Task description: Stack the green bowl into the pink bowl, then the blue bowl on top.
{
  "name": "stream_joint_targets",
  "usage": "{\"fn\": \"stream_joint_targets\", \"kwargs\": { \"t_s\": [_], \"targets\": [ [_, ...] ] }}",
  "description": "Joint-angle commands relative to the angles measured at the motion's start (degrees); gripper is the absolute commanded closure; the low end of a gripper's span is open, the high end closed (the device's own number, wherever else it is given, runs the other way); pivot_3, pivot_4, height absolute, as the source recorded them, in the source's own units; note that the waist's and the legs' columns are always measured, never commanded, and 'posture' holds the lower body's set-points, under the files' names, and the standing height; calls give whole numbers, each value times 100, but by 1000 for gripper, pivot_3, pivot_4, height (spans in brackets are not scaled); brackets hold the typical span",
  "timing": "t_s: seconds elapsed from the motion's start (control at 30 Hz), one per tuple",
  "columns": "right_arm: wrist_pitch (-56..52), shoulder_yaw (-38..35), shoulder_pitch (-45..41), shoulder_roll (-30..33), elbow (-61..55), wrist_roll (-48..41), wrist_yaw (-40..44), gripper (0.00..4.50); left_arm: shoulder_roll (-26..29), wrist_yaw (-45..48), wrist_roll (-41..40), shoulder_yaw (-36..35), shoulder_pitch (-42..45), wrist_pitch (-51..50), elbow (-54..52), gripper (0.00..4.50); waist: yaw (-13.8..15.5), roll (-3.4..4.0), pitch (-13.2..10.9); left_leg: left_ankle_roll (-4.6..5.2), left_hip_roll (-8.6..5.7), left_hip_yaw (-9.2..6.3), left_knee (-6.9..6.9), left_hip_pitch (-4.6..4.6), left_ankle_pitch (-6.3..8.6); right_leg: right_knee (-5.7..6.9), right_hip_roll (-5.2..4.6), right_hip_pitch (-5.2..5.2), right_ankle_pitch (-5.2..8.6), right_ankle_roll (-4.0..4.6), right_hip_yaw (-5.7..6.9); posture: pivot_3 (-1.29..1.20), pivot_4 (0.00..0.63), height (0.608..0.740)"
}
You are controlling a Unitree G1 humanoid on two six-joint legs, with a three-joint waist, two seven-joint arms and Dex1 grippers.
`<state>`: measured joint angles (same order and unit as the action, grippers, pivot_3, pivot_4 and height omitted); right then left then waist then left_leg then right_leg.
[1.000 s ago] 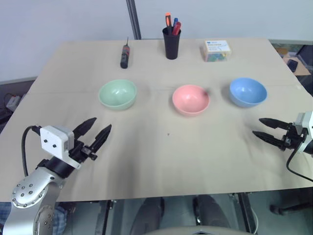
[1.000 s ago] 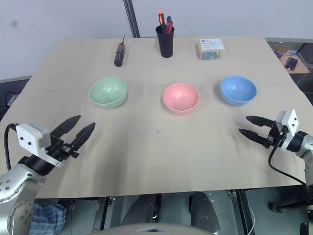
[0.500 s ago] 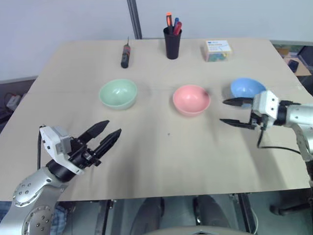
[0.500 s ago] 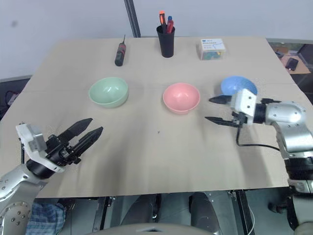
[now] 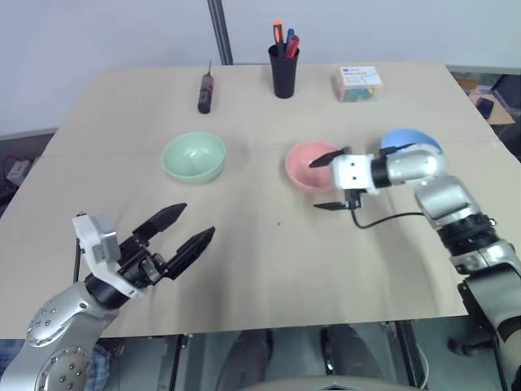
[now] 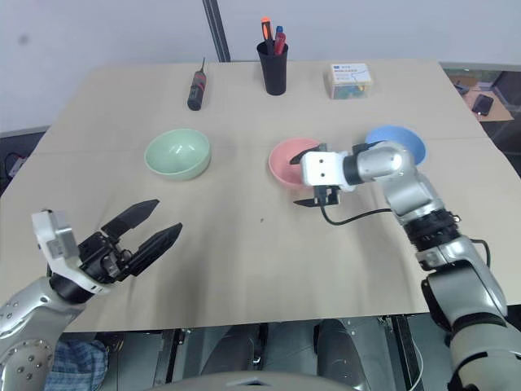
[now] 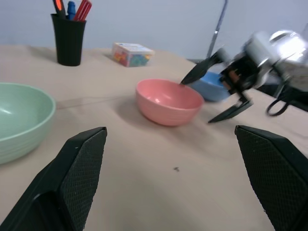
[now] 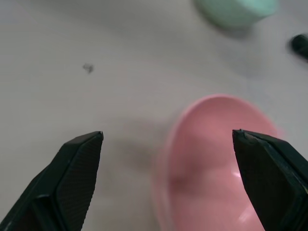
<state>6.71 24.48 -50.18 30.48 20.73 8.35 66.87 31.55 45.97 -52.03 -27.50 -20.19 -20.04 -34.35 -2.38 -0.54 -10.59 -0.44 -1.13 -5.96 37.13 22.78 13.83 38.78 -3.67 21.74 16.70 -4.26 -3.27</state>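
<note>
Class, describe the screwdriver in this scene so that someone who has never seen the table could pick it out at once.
Start at the tan table and look along its far edge, where a black pen cup stands. To the cup's left lies the screwdriver, beyond the green bowl. It is the only thin dark tool lying flat; its neighbours are an upright cup and a small box.

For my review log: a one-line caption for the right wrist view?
Open right gripper above the pink bowl, green bowl beyond.
</note>
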Motion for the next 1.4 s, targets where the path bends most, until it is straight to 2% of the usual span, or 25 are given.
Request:
{"fn": "stream_joint_targets", "kwargs": {
  "t_s": [0.03, 0.1, 0.2, 0.3, 0.33, 0.37, 0.47, 0.53, 0.67, 0.93, 1.13, 1.3, 1.4],
  "targets": [
    [160, 136, -413, -150, 392, 378, -139, 7, 26, 5, -132, -214, -77, 119, -265, 0, 7, 0, 0, 0, -1, 0, 0, 0, 0, 0, 0, 0, 0, 0, 0, 0, 150, 740],
    [225, 217, -539, -222, 604, 538, -178, 7, 8, -32, -118, -230, -106, 130, -285, 0, 4, 0, 0, 0, -3, -1, 0, 1, 0, -2, 0, 0, 0, 0, 1, 0, 150, 740],
    [318, 208, -695, -404, 774, 567, -242, 669, -7, -18, -67, -237, -169, 160, -334, 0, 2, 0, 0, 0, -5, -2, -1, 1, 0, -2, -1, 0, 0, 0, 1, 0, 150, 740],
    [382, 210, -729, -427, 792, 577, -123, 1759, -4, -47, -86, -293, -194, 178, -350, 0, -2, 1, 0, -1, -4, -1, -4, 1, 0, -2, 1, 3, 0, 0, 0, 0, 150, 740],
    [388, 210, -727, -421, 783, 576, -73, 2340, -1, -44, -82, -301, -202, 186, -341, 0, -2, 1, 0, -1, -4, -1, -4, 1, 0, -1, 0, 3, 0, 0, 0, 0, 150, 740],
    [387, 203, -720, -410, 755, 573, -37, 2612, -4, -43, -56, -298, -204, 202, -320, 0, 1, 0, 0, -1, -4, -1, -4, 1, 0, -2, 0, 2, 0, 0, 0, 0, 150, 740],
    [345, 162, -682, -366, 633, 570, 35, 3890, -2, -41, -32, -271, -182, 218, -283, 0, 1, 1, 0, 0, -5, -1, -4, 1, 0, -2, -1, 2, 0, 0, 0, 0, 150, 740],
    [326, 147, -643, -322, 566, 552, 120, 4453, 9, -48, -31, -246, -139, 211, -258, 0, 0, 2, -1, 0, -6, -1, -4, 1, 0, -2, -1, 2, 0, 0, 0, 0, 150, 740],
    [206, 89, -473, -186, 193, 463, 275, 4453, 59, -13, -14, -185, -6, 187, -169, 0, 1, 2, -1, 0, -5, -2, -6, 1, 0, -2, 0, 3, 0, 0, 0, 0, 150, 740],
    [-819, -146, 544, 822, -2383, -470, 1414, 4453, 171, 92, 63, -74, 236, 133, 18, 0, 25, 2, -1, 0, -5, -12, -7, 10, 1, -18, -5, 0, 0, 0, 10, 0, 150, 740],
    [-1640, -75, 1024, 1200, -3501, -638, 1522, 4453, 233, 177, 91, 30, 393, 115, 182, 0, 3, 2, -1, 1, -2, -10, -9, 6, 1, -17, -3, -1, 0, 0, 10, 0, 150, 740],
    [-1939, -36, 1040, 1114, -3743, -600, 1366, 2771, 297, 232, 115, 87, 530, 89, 289, 0, 20, 1, -1, 1, -2, -11, -8, 6, 1, -18, -4, -2, 0, 0, 11, 0, 150, 740],
    [-2039, -7, 997, 1017, -3786, -576, 1250, 1345, 344, 276, 123, 111, 631, 70, 380, 0, 24, 1, -1, 0, -3, -13, -8, 7, 1, -18, -5, -1, 0, 0, 12, 0, 150, 740]
  ]
}}
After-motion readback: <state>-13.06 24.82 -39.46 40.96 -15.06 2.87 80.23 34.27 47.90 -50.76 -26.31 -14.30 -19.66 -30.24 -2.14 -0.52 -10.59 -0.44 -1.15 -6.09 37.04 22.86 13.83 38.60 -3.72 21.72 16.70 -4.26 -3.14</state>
